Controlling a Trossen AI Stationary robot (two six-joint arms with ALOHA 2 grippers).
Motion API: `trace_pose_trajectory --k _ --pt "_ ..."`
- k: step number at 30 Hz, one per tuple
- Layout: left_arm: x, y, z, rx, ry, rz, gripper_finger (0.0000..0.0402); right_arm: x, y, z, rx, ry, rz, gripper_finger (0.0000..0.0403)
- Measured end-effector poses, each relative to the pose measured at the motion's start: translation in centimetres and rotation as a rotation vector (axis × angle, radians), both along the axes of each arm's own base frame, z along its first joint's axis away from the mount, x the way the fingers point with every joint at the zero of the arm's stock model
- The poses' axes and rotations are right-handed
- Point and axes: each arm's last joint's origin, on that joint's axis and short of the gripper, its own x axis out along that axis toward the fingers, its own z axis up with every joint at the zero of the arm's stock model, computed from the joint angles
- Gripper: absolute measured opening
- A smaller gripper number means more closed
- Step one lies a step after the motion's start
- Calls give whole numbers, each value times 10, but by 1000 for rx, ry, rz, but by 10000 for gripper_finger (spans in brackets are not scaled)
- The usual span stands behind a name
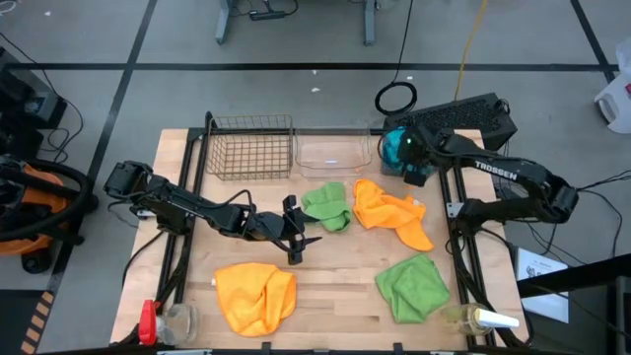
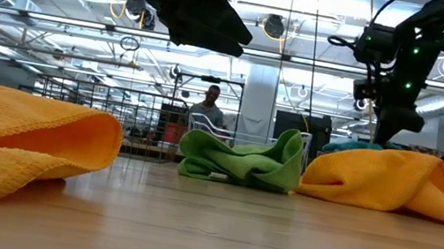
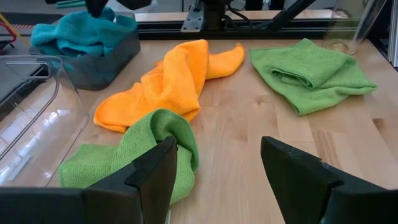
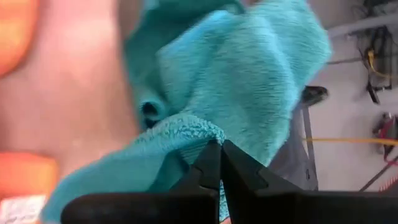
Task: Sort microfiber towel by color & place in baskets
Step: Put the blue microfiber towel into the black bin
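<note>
Towels on tabletop (image 1: 325,281) from above: 2 orange (image 1: 254,294) (image 1: 394,215), 2 green (image 1: 328,205) (image 1: 412,288), 1 teal towel (image 1: 395,148) in grey tub (image 1: 412,176). 3 bins along far edge: wire basket (image 1: 249,148), clear tub (image 1: 333,153), grey tub. Left gripper (image 1: 296,245) mid-table, fingers wide, holding nothing. Low view: orange cloth up front blocks much. Right wrist: right gripper (image 4: 221,163) over teal towel, fingers closed tight; can't tell if any cloth is caught.
</note>
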Motion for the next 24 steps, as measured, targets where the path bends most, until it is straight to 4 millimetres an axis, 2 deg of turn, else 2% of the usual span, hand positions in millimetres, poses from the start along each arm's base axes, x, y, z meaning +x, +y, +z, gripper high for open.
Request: trace_pose_trajectory --k 3,7,15,24 --pt "0 0 0 2 0 -1 238 -5 -10 0 -17 -36 -76 0" --pt "0 0 0 5 0 -3 238 -10 -22 -9 16 -18 -168 0" --pt "0 0 0 5 1 -3 238 0 -39 -42 125 42 -234 0" --pt "0 0 -1 8 12 -3 238 8 -47 -80 255 123 -285 0"
